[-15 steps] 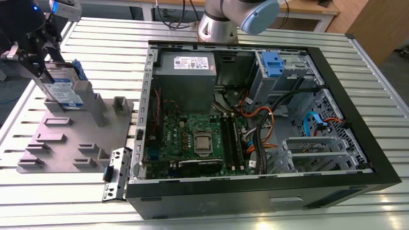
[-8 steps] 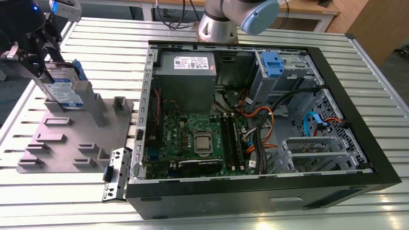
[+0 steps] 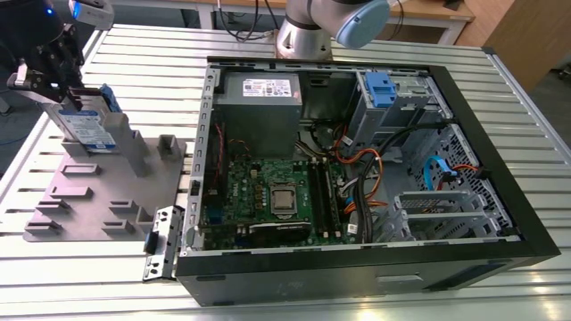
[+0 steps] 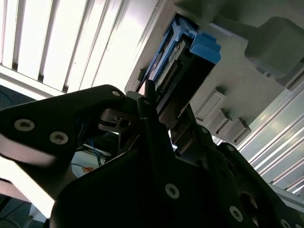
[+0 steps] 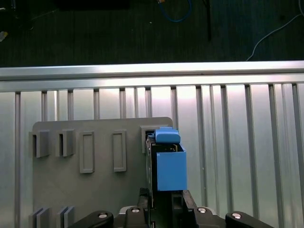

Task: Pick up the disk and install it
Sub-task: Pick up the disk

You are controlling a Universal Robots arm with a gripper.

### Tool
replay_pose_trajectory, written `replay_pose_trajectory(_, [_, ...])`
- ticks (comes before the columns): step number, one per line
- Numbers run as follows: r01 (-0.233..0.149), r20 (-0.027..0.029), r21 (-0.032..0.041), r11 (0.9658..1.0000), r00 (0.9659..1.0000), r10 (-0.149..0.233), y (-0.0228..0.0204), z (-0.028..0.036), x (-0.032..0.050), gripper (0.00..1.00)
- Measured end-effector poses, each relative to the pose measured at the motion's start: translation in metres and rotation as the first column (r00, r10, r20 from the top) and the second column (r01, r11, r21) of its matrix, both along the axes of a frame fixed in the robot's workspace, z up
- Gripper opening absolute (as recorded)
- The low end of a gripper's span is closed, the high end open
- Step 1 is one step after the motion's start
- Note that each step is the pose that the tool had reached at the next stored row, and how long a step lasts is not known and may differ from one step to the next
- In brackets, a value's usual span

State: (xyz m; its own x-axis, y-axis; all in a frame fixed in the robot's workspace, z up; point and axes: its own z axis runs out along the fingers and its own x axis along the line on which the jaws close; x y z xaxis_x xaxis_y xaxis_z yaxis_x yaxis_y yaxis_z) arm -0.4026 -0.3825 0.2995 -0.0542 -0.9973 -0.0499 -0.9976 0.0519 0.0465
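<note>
Exterior view: the tool [image 3: 69, 99] sits atop the disk [image 3: 89, 130], which stands upright in the grey fixture [image 3: 98, 200]. Second wrist view: can't tell if the tool [image 4: 156, 102] has actually clamped it. First wrist view: the disk [image 5: 168, 168] looks slotted in, so a crooked pull could probably wedge it.

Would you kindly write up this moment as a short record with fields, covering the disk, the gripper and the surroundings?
Disk: the disk stands on edge at the grey fixture plate.
Gripper: the gripper is at the disk's upper end; grip unclear.
Case: the computer case lies open at the exterior view's right.
Install: disk not yet in the case.
</note>
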Motion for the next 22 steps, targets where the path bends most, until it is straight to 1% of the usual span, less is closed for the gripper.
replay_pose_trajectory(8, [0.0,0.0001,0.0,1.0,1.0,0.0,0.0,-0.0001,0.0,0.38])
replay_pose_trajectory(10, [0.0,0.0001,0.0,1.0,1.0,0.0,0.0,-0.0001,0.0,0.4])
replay_pose_trajectory(11, [0.0,0.0001,0.0,1.0,1.0,0.0,0.0,0.0,0.0,0.46])
replay_pose_trajectory(17, [-0.004,0.0003,0.0004,1.0,1.0,0.004,0.0,0.0005,0.0,0.46])
replay_pose_trajectory(19, [-0.021,0.0001,0.0008,0.9998,0.9998,0.021,0.0001,0.0007,0.0001,0.46])
replay_pose_trajectory(22, [-0.054,0.0001,0.001,0.9985,0.9985,0.054,0.0,0.0007,0.0002,0.46])
